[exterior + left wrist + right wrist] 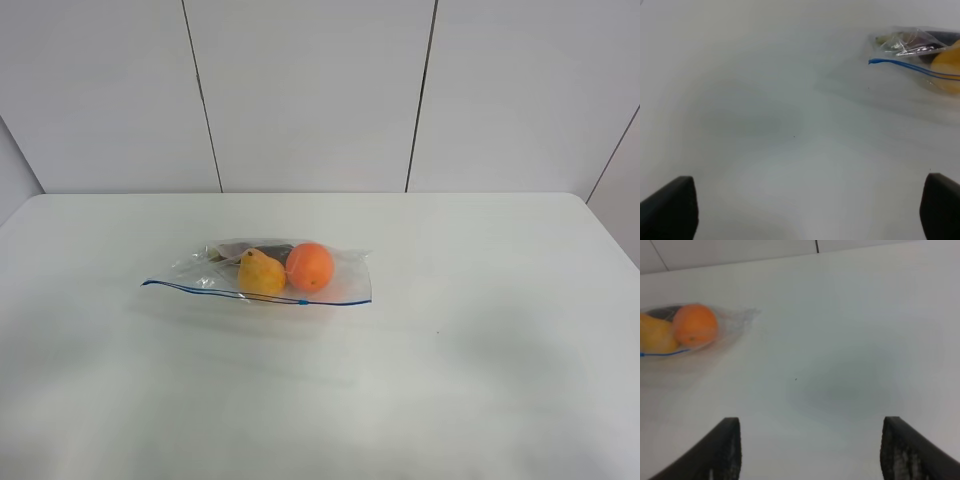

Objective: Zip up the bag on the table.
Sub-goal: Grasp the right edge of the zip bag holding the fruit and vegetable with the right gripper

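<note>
Only the wrist views show the two tools: left tool (805,202) spread wide, right tool (812,442) parted, both empty. The high view shows one bag (215,270) mid-frame on the counter (480,350), holding one orange fruit (310,266) and one yellow fruit (261,275)

Pale grey wall panels (310,90), split by thin dark seams (421,95), stand at the back.

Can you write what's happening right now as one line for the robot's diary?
bag: lying on table, untouched | zip strip: looks parted | left gripper: open, empty | right gripper: open, empty
</note>
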Action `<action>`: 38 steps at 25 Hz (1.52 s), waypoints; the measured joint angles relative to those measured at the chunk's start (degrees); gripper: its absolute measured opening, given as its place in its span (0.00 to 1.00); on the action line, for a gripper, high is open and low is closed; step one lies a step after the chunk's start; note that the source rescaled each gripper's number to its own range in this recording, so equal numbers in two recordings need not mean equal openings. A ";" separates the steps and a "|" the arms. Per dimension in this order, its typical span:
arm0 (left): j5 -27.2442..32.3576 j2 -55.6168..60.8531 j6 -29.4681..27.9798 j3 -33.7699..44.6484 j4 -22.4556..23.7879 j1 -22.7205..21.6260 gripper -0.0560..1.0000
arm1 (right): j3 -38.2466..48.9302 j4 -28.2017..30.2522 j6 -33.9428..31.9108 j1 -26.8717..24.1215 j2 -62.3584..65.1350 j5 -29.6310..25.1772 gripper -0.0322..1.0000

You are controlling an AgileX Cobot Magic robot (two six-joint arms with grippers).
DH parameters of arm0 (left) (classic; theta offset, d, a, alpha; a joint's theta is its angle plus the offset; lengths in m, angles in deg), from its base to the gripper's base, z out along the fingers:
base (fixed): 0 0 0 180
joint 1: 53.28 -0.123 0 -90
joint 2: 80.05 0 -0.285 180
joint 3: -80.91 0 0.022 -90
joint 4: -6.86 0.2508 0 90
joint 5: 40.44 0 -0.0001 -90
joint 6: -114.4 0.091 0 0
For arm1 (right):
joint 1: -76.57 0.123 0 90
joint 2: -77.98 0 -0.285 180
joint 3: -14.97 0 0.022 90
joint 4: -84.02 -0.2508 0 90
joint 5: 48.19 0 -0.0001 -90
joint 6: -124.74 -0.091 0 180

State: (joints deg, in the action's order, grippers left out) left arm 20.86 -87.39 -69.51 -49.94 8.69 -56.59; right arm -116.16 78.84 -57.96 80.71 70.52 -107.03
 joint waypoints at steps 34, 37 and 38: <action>0.00 0.00 0.00 0.00 0.05 0.00 1.00 | 0.00 -1.05 0.00 0.00 0.00 0.12 0.69; 0.00 0.00 0.00 0.00 0.05 0.00 1.00 | 0.00 -1.63 -0.05 0.00 0.00 0.40 0.69; 0.00 0.00 0.00 0.00 0.05 0.00 1.00 | 0.00 -1.64 -0.06 0.00 0.00 0.86 0.69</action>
State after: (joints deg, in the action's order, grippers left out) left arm 20.86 -87.39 -69.51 -49.94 8.74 -56.59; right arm -116.16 77.20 -58.02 80.71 70.52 -106.17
